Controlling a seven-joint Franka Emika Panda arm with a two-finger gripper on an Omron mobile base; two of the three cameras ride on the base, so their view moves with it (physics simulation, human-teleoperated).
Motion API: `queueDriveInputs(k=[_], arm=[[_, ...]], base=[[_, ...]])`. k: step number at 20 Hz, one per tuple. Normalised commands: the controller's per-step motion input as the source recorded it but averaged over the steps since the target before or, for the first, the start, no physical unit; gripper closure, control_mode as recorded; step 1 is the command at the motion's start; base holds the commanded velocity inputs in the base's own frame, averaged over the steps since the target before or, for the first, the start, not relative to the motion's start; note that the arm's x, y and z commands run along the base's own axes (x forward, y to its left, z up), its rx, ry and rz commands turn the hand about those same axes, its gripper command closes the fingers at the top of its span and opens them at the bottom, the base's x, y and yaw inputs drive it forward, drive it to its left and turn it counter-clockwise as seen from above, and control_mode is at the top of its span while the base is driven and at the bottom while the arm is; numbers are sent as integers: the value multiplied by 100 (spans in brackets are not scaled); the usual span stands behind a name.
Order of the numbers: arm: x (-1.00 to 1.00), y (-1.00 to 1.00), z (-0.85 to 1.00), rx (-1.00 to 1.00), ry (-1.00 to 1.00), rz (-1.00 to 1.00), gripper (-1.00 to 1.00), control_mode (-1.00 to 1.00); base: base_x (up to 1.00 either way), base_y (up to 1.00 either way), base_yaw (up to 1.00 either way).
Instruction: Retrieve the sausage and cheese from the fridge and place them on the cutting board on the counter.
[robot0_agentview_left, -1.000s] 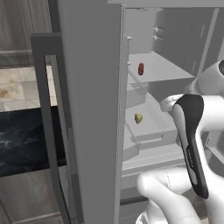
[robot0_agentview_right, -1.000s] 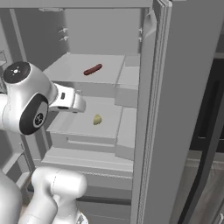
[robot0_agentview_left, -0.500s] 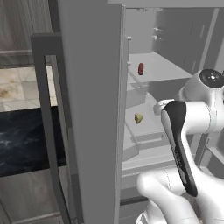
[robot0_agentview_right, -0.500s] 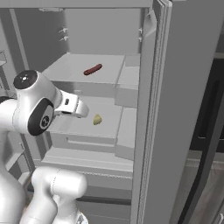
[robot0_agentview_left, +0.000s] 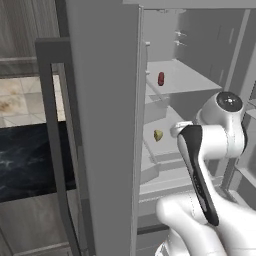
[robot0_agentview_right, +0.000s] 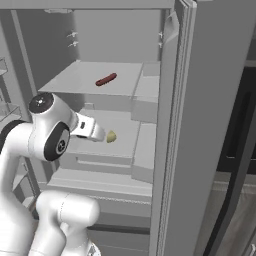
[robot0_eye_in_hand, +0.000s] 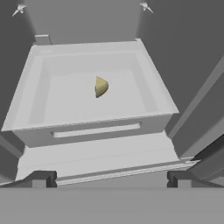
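- Hand view showing one cheese (robot0_eye_in_hand: 101, 86), a yellow wedge lying alone in a shallow grey bin (robot0_eye_in_hand: 157, 94), at about 12 o'clock from the gripper (robot0_eye_in_hand: 111, 179).
- Gripping nothing: fingertips (robot0_eye_in_hand: 43, 178) standing wide apart at the bottom edge, well short of the cheese, with the bin's front wall and a shelf lip lying between.
- Counting one sausage (robot0_agentview_right: 105, 79) as well, dark red-brown, lying on the upper shelf (robot0_agentview_right: 75, 80) at about 12 o'clock above the cheese (robot0_agentview_right: 111, 136) in the right base view.
- Standing open: the fridge (robot0_agentview_left: 102, 125), its grey door filling the middle of the left base view and hiding part of the interior; sausage (robot0_agentview_left: 161, 78) and cheese (robot0_agentview_left: 158, 135) peeking past the door's edge.
- Reaching in from 5 o'clock in the left base view: the white arm, with its wrist close beside the cheese.
- Lying at 9 o'clock of the door: one stretch of black veined counter (robot0_agentview_left: 30, 160).
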Motion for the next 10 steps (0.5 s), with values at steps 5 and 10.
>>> queueDriveInputs(k=[5, 10], arm=[[16, 0, -21, 3, 0, 0, -100, -100], [17, 0, -26, 0, 0, 0, -100, -100]], base=[[0, 0, 0], [0, 0, 0]])
